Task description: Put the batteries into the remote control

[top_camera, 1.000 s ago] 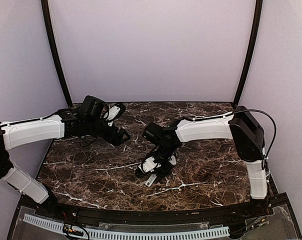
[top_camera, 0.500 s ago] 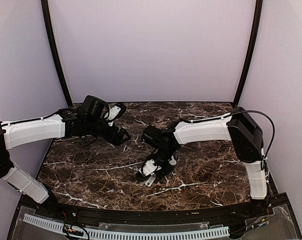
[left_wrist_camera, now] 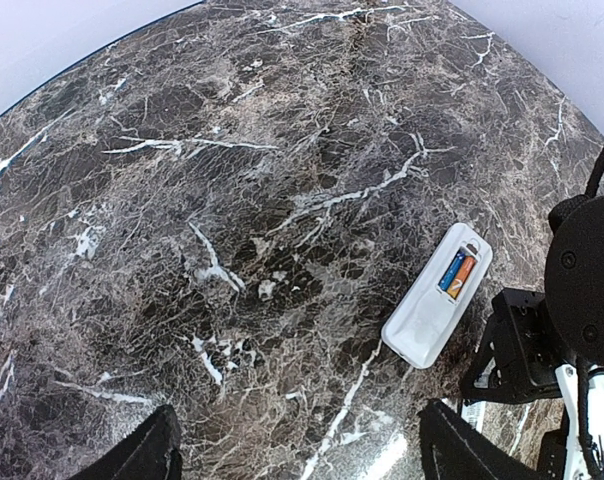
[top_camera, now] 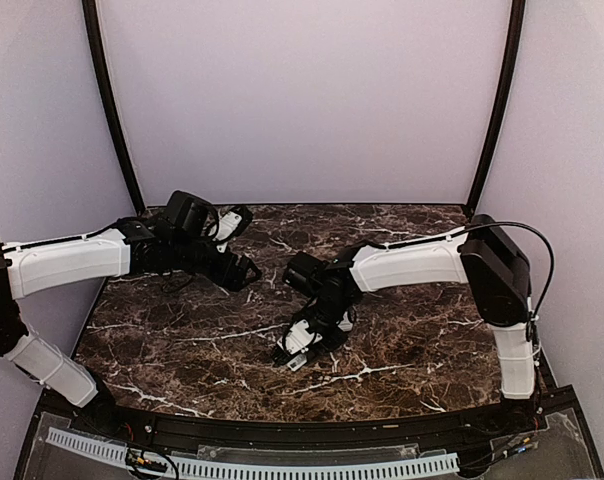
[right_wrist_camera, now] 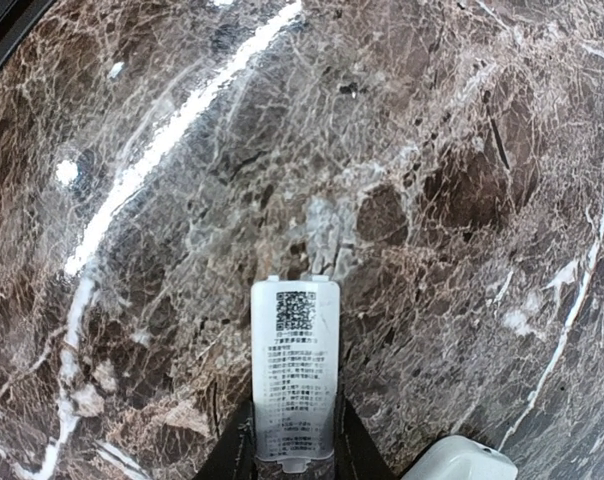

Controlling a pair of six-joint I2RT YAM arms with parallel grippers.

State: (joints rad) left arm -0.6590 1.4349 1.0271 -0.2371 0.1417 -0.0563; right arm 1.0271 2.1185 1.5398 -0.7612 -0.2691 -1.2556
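Narrowed a good deal since one second ago at the right gripper (right_wrist_camera: 295,432). Now closed on the near end of a flat white piece (right_wrist_camera: 295,365), with one dark finger pressed against each long edge. Printed on the upper face of that piece: a square code and, below it, lines of small text, too small to read. Lying flat on the marble table (top_camera: 182,340), with the far end pointing away from the wrist.

Just beside the right-hand finger, at the lower right corner of the right wrist view, only a rounded white corner of the remote control (right_wrist_camera: 458,462). Near the flat white piece, but not touching it. Seen much better from the left wrist: lying flat on the table with its back upward, close beside the black end of the right arm (left_wrist_camera: 582,290). Open at one end, with two batteries (left_wrist_camera: 458,272) side by side inside the bay, one blue and one orange.

No visible change at the left gripper (left_wrist_camera: 300,435). Spread wide above the table, with nothing between the fingers. Placed some way to the left of the remote control, touching neither it nor the flat white piece.
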